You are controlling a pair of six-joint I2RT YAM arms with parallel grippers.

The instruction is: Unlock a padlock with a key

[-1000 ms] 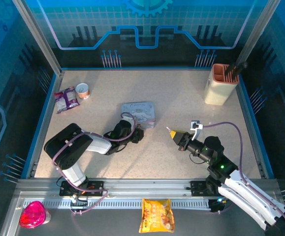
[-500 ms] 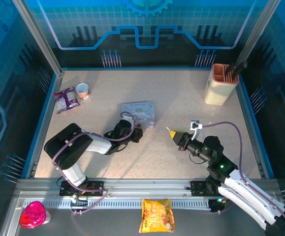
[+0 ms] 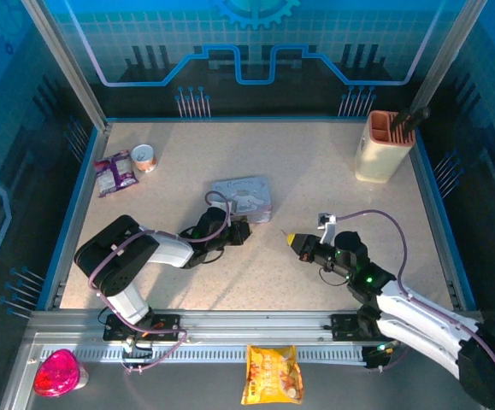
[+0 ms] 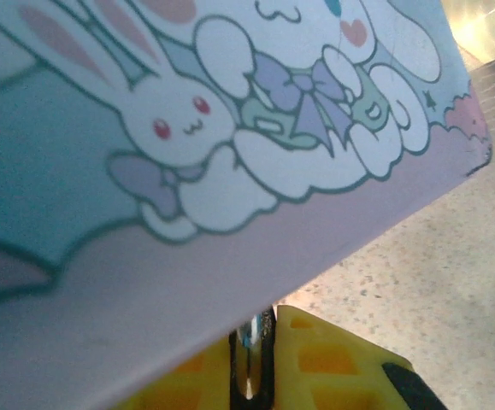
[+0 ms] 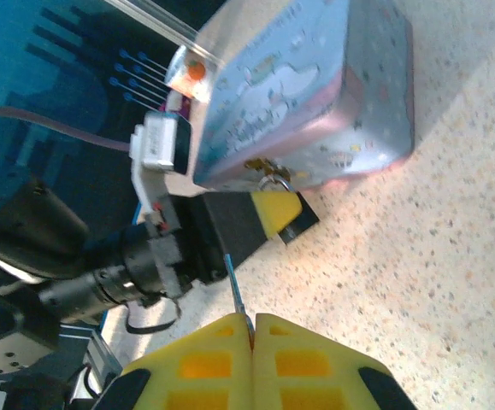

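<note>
Padlock (image 5: 270,179): sits at the front edge of the cartoon tin (image 5: 315,102), near the middle of the table (image 3: 315,171), thin silvery loop up against the tin's lip. Rests pinched in the left gripper (image 5: 277,213), jaws closed on its dark body. Right gripper (image 5: 253,320): reaches in from the right, near the tin, yellow fingers pressed together on the key (image 5: 235,286). Points the thin blade toward the padlock, still apart from it.

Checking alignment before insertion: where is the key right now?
In the right wrist view, the key stands pinched between the right gripper's yellow fingers, its tip short of the padlock on the cartoon tin's edge.
</note>
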